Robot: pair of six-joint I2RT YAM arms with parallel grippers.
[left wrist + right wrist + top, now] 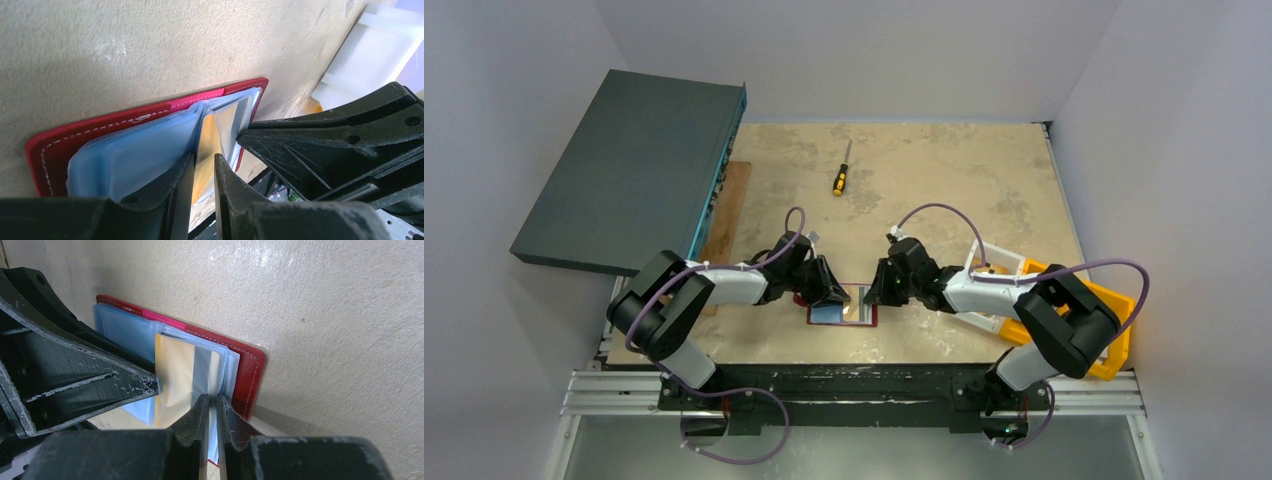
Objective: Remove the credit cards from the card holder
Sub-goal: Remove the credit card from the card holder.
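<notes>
We see the left gripper (204, 159) pinched narrow on the tan card (210, 135), card edge between its fingers; right gripper (212, 400) nearly shut on the edge of a clear sleeve (227, 367); the two sets of tips face each other, close together; card holder (100, 127) lies open and flat on the table (944, 190), directly under both; grey stripe on the tan card (201, 371) sits just beside the right tips; we can't tell if the tan card is free of its sleeve.

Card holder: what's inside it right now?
Clear blue sleeves, a tan-gold card with a grey stripe showing among them. Any cards in the lower sleeves are covered by the stack.
</notes>
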